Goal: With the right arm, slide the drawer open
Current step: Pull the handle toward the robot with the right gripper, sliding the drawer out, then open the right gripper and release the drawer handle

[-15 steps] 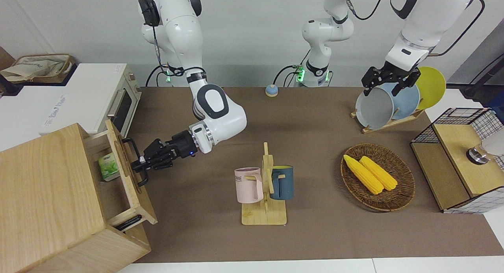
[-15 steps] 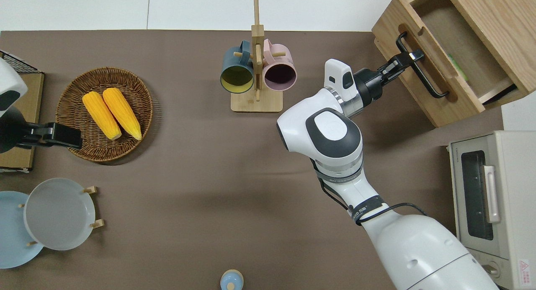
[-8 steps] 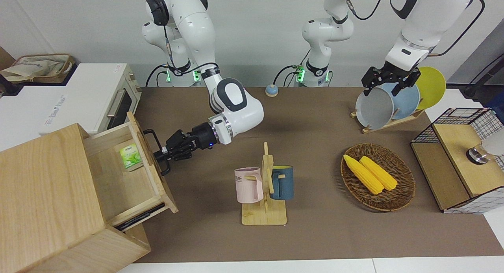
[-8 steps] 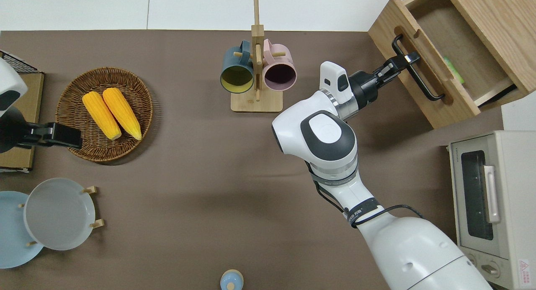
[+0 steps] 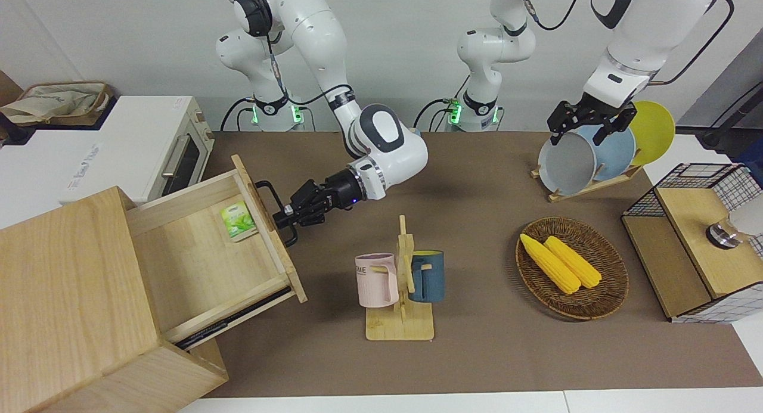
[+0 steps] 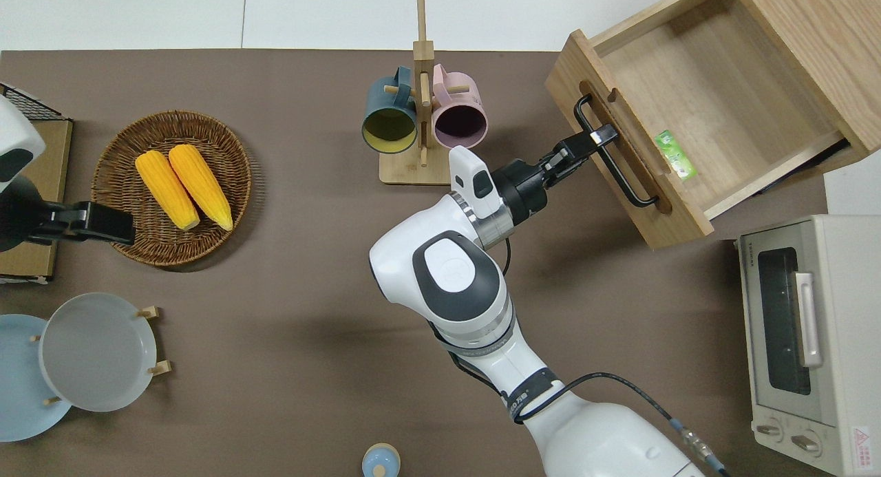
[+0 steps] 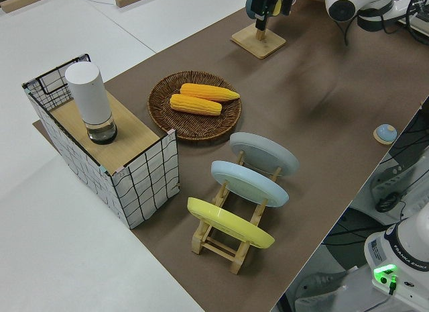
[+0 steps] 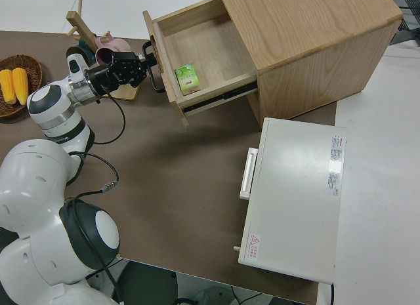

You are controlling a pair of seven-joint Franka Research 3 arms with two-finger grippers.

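Wooden box (image 5: 65, 300): I see the big pale box at the right arm's end of the table, beside the white toaster oven (image 6: 812, 339), which sits nearer to the robots.
Drawer (image 6: 695, 105): I see it pulled well out of the box, its floor bare wood in plain view from overhead.
Right arm (image 6: 454, 291): I have it stretched across the brown table mat toward the drawer front, blue light showing at the wrist.
Left arm: parked.
Handle (image 6: 623, 171): black U-shaped bar on the drawer front.
Right gripper (image 6: 597, 137): I see its fingers closed around the handle bar, toward the end farther from the robots.
Left gripper (image 5: 587, 122): I see its fingers wide open.
Green packet (image 6: 674, 155): I see it inside the drawer, just beside the front panel.
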